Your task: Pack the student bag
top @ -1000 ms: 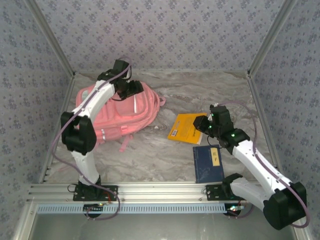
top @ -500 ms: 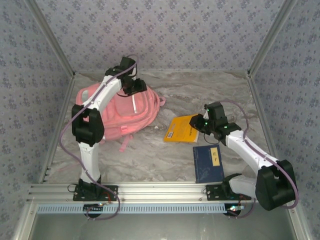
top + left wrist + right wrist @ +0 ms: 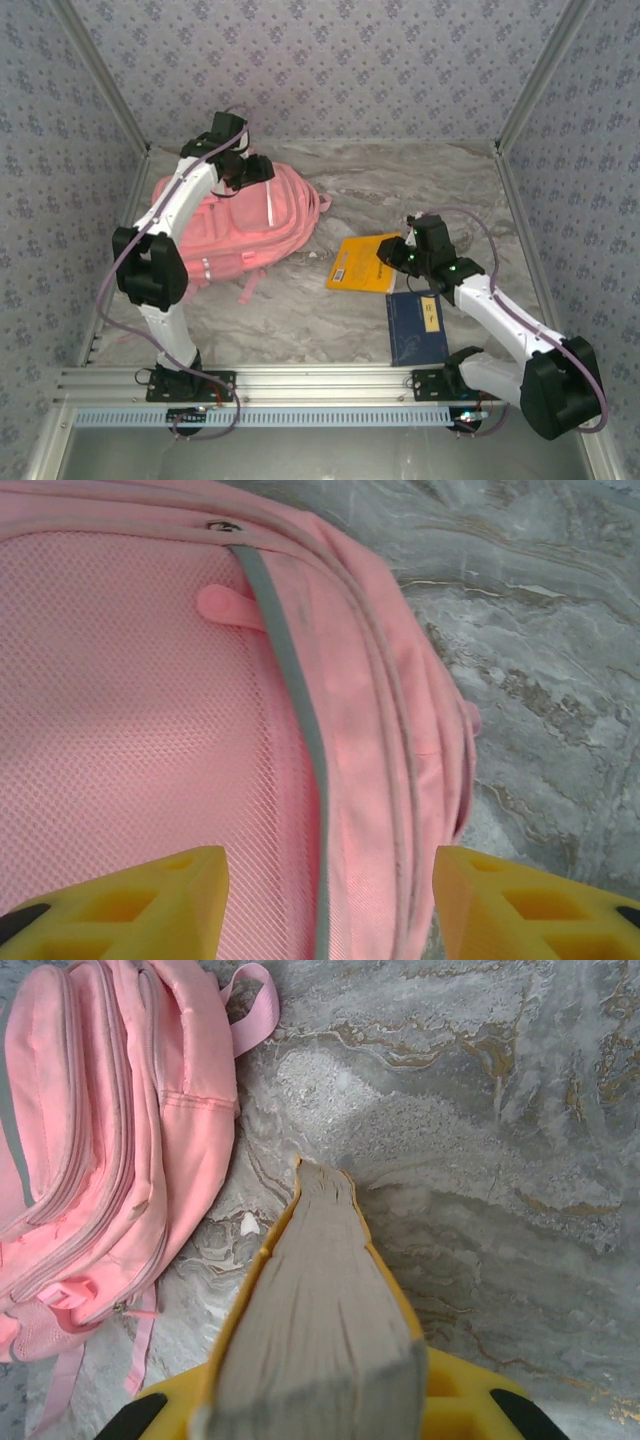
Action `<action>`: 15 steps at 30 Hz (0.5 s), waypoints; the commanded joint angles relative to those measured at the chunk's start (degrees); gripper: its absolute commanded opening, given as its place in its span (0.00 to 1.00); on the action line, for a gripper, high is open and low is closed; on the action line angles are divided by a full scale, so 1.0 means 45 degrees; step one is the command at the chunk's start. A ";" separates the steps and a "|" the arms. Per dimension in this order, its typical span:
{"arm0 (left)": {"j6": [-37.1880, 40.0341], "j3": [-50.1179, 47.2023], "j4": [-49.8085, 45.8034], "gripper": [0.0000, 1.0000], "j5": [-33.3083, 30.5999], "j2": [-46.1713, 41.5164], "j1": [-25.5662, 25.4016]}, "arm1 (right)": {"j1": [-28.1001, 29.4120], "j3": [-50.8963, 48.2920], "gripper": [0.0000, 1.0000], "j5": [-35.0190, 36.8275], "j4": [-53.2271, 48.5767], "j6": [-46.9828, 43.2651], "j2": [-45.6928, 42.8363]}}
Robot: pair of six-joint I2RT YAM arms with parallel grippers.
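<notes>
- Here is the pink bag (image 3: 250, 240), lying flat on the left back part of the marble surface (image 3: 300, 310). It is by far the biggest thing out there, and there is just the one.
- From the left wrist view its zips look drawn shut. A grey strip (image 3: 290, 710) runs down beside a mesh panel, with a pink zip pull (image 3: 228, 605) next to it. What the bag holds, I cannot tell.
- The left arm (image 3: 180, 195) reaches across the bag. The left jaws hang spread wide above its far end, yellow fingers (image 3: 130, 905) well apart and gripping nothing.
- Over to the right, the right jaws are pinching a yellow book (image 3: 360, 262) by its near right edge, its page block facing the wrist camera.
- That book sits outside the bag, between the bag and the right arm (image 3: 500, 312). Whether its far corner touches the surface, I cannot tell.
- A blue book (image 3: 415, 335) lies flat on the surface just beside the yellow one, nearer the arm bases, with a pale label (image 3: 432, 313) on its cover.
- The count: one bag, and two books, one yellow and one blue, both outside the bag.
</notes>
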 commanded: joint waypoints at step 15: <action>-0.0137 0.0770 0.0274 0.49 0.0778 0.1606 -0.0473 | -0.0093 -0.0124 0.00 -0.0328 -0.0161 -0.0171 -0.0392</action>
